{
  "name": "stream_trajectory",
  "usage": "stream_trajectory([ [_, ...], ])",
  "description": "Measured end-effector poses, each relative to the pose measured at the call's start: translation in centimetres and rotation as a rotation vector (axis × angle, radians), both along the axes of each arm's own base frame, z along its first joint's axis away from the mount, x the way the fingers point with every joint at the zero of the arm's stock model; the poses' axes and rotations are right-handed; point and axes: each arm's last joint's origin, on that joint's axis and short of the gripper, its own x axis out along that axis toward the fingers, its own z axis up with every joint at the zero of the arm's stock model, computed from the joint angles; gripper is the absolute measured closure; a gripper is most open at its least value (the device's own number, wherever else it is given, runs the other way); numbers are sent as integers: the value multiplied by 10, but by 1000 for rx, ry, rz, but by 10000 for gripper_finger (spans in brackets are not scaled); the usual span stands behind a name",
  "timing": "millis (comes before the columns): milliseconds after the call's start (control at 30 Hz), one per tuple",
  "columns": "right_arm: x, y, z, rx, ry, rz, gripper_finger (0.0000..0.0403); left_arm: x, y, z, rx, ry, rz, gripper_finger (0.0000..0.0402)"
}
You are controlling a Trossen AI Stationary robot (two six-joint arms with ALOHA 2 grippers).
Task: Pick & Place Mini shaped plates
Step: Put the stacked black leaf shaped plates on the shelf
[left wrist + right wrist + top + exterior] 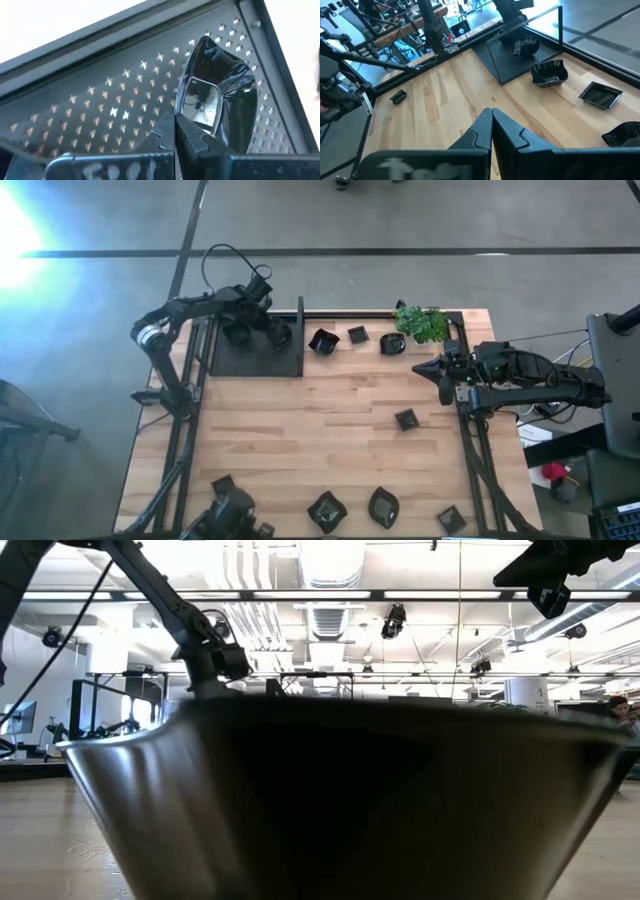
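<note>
My left gripper (175, 125) hangs over the black perforated tray (100, 100) at the table's far left and is shut on a glossy black mini plate (215, 100). The high view shows this plate (281, 336) over the tray (255, 358). Three mini plates (323, 340) (358, 334) (392, 344) lie in a row right of the tray. One (406, 419) sits mid-right. Several more (327, 510) lie along the near edge. My right gripper (437, 368) hovers shut by the table's right edge, touching nothing. My left gripper pinches the plate's rim (179, 112) between its two fingertips, slanting steeply down from above. The plate is tilted beyond the fingertips, its hollow facing the camera. Whether its lower edge rests on the tray, I cannot tell.
A small green plant (422, 323) stands at the far edge, right of the plate row. The tray has an upright wall (301, 335) on its right side. One dark plate (340, 800) right before the low camera blocks most of that view. Bare wood (300, 430) fills the table's middle.
</note>
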Motion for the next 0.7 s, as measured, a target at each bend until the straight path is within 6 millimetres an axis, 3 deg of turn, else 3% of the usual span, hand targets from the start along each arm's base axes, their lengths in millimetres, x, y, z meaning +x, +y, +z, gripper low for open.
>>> stream_trajectory([
  [700,0,-1,0,21,-7,-36,394,-1,8,-9,32,34,-4,386],
])
